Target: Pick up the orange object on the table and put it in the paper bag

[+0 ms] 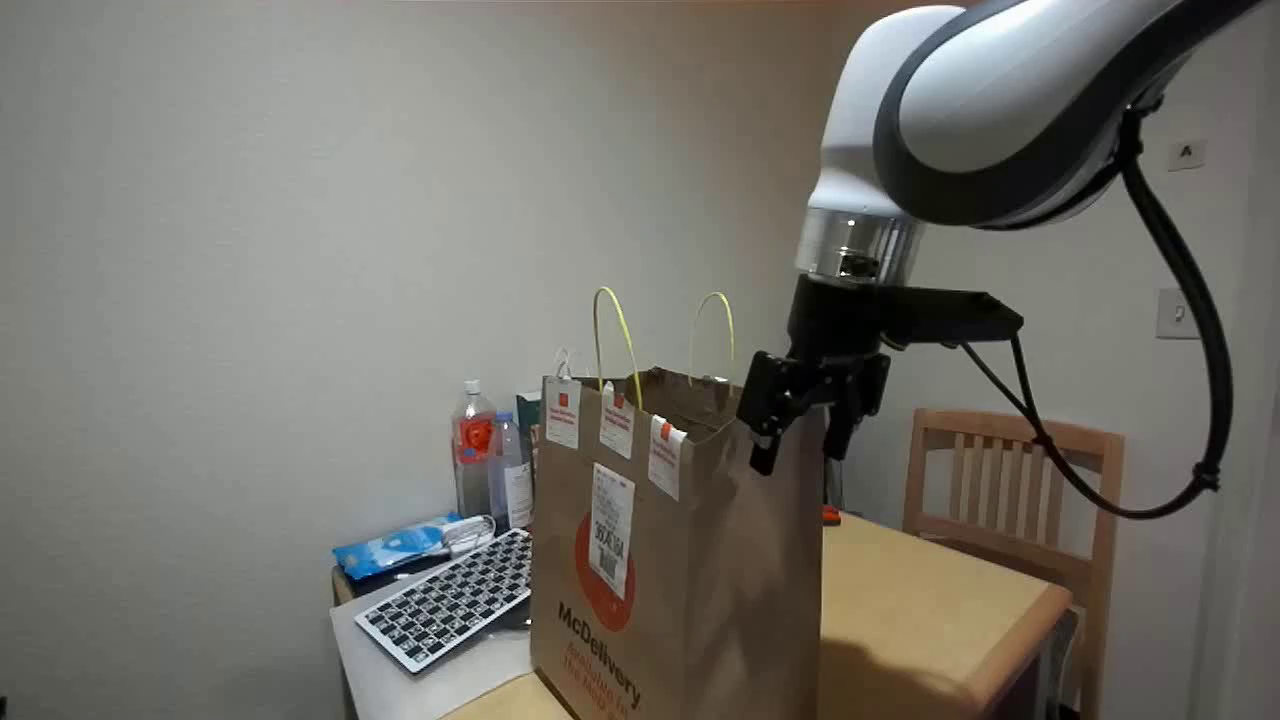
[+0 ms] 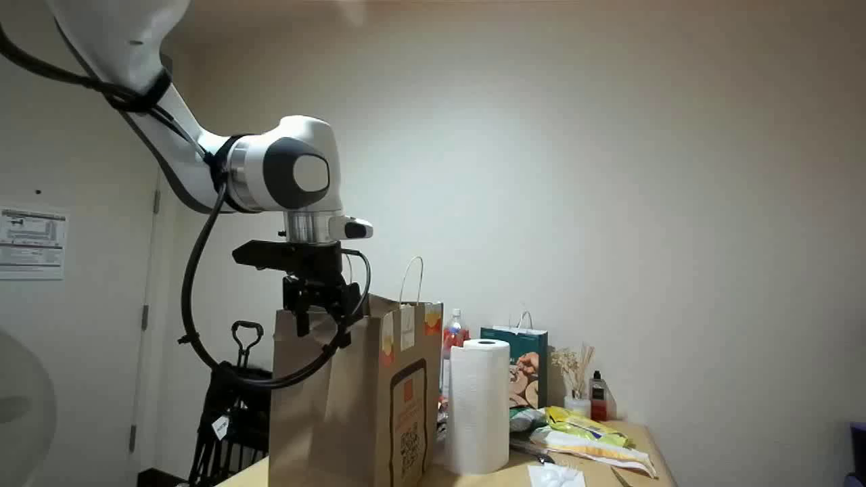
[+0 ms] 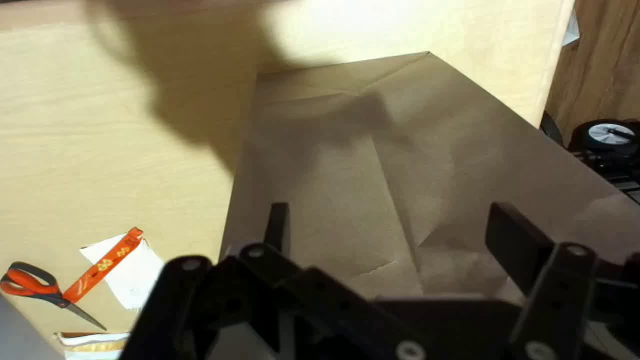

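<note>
1. One gripper [image 3: 388, 216], mine, jaws wide apart, outside the paper bag [image 1: 752, 580], near its rim
2. One orange strip [image 3: 102, 265], lying across white paper [image 3: 132, 285] on the table [image 3: 75, 165], just beside scissors [image 3: 55, 298]

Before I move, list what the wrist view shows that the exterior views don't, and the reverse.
Only the wrist view: the floor and, clearly enough to name, the scissors and the orange strip; an orange bit in an exterior view is too small to identify.
Only the exterior views, between them: the keyboard, bottles, a printed notice.
Shared: the paper bag, table, open end effector.
</note>
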